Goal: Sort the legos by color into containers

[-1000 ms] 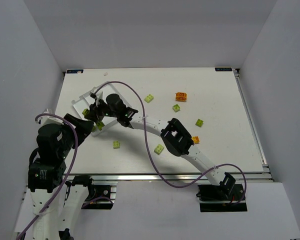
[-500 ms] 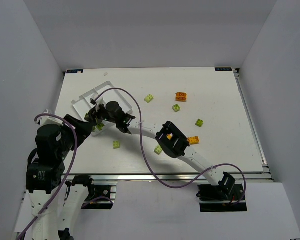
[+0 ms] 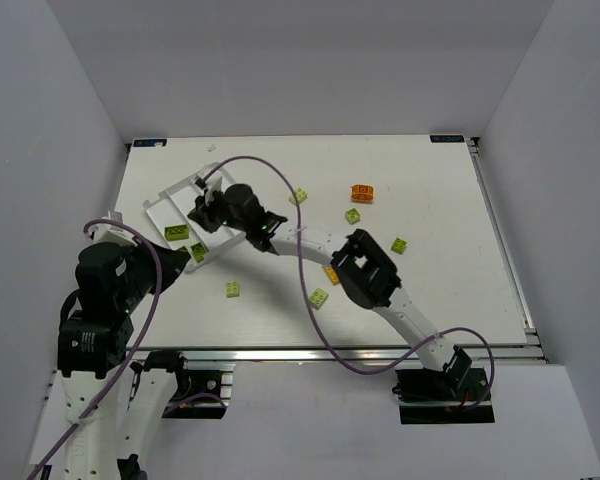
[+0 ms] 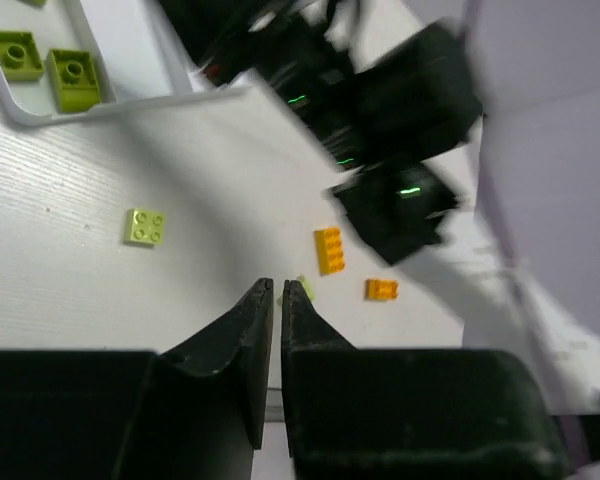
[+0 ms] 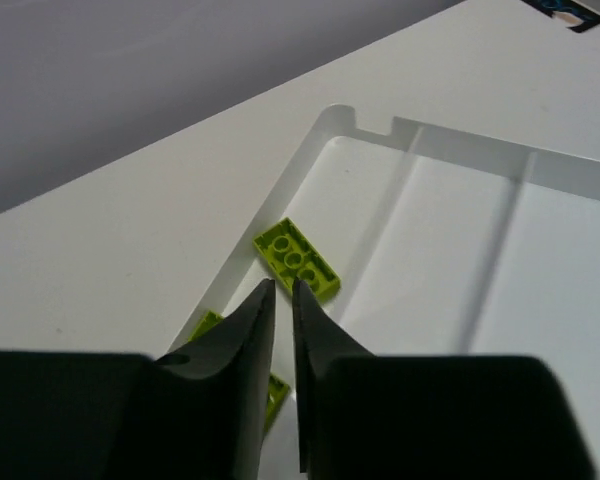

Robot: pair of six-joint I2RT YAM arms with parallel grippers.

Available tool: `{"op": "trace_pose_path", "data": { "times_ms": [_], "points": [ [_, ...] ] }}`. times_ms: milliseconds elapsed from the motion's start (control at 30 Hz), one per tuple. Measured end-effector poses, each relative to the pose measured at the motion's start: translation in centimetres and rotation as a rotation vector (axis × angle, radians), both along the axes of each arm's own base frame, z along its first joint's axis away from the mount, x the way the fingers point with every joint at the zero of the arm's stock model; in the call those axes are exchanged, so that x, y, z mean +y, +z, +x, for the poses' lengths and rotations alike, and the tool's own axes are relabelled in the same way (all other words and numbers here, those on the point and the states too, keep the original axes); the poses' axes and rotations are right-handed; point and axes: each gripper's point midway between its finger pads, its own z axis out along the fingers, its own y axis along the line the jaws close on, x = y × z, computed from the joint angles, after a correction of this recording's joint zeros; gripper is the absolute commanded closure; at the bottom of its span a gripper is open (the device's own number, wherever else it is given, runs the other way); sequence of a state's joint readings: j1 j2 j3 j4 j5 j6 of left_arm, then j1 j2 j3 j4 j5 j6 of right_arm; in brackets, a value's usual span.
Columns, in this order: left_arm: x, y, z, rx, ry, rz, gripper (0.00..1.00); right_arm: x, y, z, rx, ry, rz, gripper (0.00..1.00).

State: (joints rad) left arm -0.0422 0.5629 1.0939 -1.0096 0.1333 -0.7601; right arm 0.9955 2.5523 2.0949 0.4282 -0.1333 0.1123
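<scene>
The white tray [image 3: 166, 206] with its long containers lies at the table's far left. Three lime legos [image 3: 176, 233] rest in its near compartment; the left wrist view shows them [image 4: 15, 52] inside the tray's rim [image 4: 130, 100]. My right gripper [image 3: 198, 210] hangs shut and empty over the tray [image 5: 450, 260], just short of a flat lime lego [image 5: 296, 259]. My left gripper [image 3: 176, 262] is shut on nothing near the tray's near corner [image 4: 281, 285]. Loose legos lie on the table: lime [image 3: 233, 289] and orange [image 3: 361, 192].
More lime bricks [image 3: 298, 196] [image 3: 352, 215] [image 3: 399, 245] [image 3: 319, 297] are scattered mid-table. Two orange bricks [image 4: 329, 249] [image 4: 381, 289] lie beneath the right arm's forearm, which spans the table diagonally. White walls enclose the table on three sides.
Both grippers went from open to shut, with nothing in them. The right gripper drew back toward the far side over the tray. The left arm shifted slightly.
</scene>
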Motion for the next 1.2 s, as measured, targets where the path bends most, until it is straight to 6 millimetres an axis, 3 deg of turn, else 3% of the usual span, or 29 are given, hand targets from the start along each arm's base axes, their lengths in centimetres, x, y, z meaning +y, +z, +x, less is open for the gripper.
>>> {"op": "trace_pose_path", "data": {
  "times_ms": [33,100,133,167,200,233,300,333,433,500,567,600,633,733,767,833,967,1200],
  "points": [
    [-0.3,-0.5,0.2,0.014,-0.018,-0.006,0.80,-1.3,1.3,0.5,0.016,-0.012,-0.008,0.90],
    [-0.9,-2.1,0.5,0.062,-0.053,-0.014,0.69,-4.6,4.5,1.9,0.036,-0.037,-0.018,0.95],
    [-1.2,-3.1,0.8,0.096,-0.069,-0.020,0.60,-6.6,6.3,2.7,0.045,-0.046,-0.021,0.91],
    [-1.4,-4.2,1.1,0.136,-0.082,-0.024,0.44,-8.8,8.1,3.6,0.053,-0.059,-0.023,0.83],
    [-1.7,-5.6,1.4,0.188,-0.097,-0.026,0.40,-11.3,9.9,4.7,0.058,-0.069,-0.027,0.72],
    [-2.0,-7.1,1.7,0.249,-0.112,-0.033,0.36,-13.7,11.5,5.7,0.059,-0.073,-0.028,0.46],
    [-2.4,-10.3,2.2,0.378,-0.138,-0.041,0.29,-18.7,13.2,7.0,0.076,-0.084,-0.049,0.26],
    [-2.5,-11.9,2.2,0.447,-0.143,-0.045,0.27,-21.3,13.3,7.4,0.082,-0.080,-0.076,0.11],
    [-2.5,-16.6,1.6,0.647,-0.159,-0.037,0.22,-27.4,12.0,7.7,0.132,-0.065,-0.194,0.11],
    [-2.5,-18.2,1.0,0.726,-0.168,-0.025,0.21,-29.8,9.8,6.9,0.196,-0.040,-0.281,0.11],
    [-2.5,-19.0,0.9,0.764,-0.180,-0.006,0.21,-31.6,7.3,5.7,0.274,-0.019,-0.354,0.21],
    [-2.5,-19.3,0.9,0.776,-0.186,0.009,0.21,-32.2,6.1,4.9,0.307,-0.005,-0.383,0.26],
    [-2.6,-19.7,0.8,0.790,-0.192,0.022,0.21,-33.1,4.7,4.1,0.351,0.004,-0.412,0.44],
    [-2.8,-20.9,1.0,0.828,-0.206,0.068,0.21,-35.5,1.4,2.3,0.465,0.018,-0.471,0.81],
    [-2.9,-21.3,1.1,0.839,-0.210,0.080,0.21,-36.2,0.7,1.9,0.497,0.015,-0.482,0.83],
    [-3.1,-22.2,1.4,0.853,-0.215,0.114,0.21,-37.7,-0.3,1.4,0.557,0.008,-0.490,0.80],
    [-3.7,-23.9,1.6,0.876,-0.219,0.178,0.20,-39.4,-0.3,1.7,0.594,-0.013,-0.471,0.58],
    [-4.2,-26.5,3.1,0.892,-0.207,0.307,0.24,-40.4,1.1,1.7,0.582,-0.023,-0.438,0.52]
  ]
}}
